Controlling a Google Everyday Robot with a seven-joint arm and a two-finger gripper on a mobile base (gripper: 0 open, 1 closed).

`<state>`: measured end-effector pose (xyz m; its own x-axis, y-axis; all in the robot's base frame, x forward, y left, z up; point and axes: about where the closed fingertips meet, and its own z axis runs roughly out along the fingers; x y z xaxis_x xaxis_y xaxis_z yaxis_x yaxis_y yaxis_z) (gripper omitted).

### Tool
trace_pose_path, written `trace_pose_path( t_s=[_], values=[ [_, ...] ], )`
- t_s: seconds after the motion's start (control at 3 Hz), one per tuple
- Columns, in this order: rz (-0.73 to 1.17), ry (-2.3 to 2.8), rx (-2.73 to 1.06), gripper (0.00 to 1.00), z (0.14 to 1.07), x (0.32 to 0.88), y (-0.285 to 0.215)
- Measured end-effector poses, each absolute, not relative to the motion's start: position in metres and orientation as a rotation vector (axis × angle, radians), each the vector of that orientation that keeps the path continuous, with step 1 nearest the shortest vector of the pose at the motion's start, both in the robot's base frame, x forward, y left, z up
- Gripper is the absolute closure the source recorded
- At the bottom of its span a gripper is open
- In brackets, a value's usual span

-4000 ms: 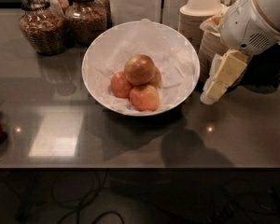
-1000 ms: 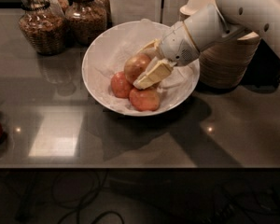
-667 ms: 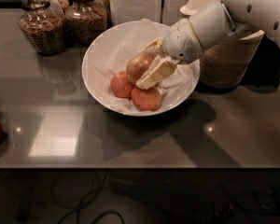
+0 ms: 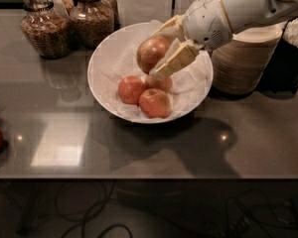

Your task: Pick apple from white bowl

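One apple (image 4: 151, 51), the big golden-brown one, is in your gripper (image 4: 158, 54), upper ctr of frame, jaws clamped on it w/ one finger each side. It hangs over the white bowl (image 4: 97, 90), just above 3 smaller red-orange apples (image 4: 155, 103) lying on the crinkled paper inside. Bowl sits mid-counter (image 4: 139, 152). Two glass jars (image 4: 42, 26) are upper left, and a stack of beige paper bowls (image 4: 241, 58) stands at right, beside the bowl.

A glossy dark-grey tabletop (image 4: 268, 143) mirrors pale light toward its front left corner, white panels (image 4: 144, 1) rise behind its far edge, and cables (image 4: 84, 217) trail on the floor (image 4: 154, 224) below.
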<state>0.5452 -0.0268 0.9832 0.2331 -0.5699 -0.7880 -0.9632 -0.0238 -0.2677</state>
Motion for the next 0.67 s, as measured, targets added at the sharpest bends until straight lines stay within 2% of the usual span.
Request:
trace_pose_path(
  t_s=[0.67],
  values=[
    [0.545,1.388,-1.698,1.00,1.0193,0.5427,-0.0307]
  ],
)
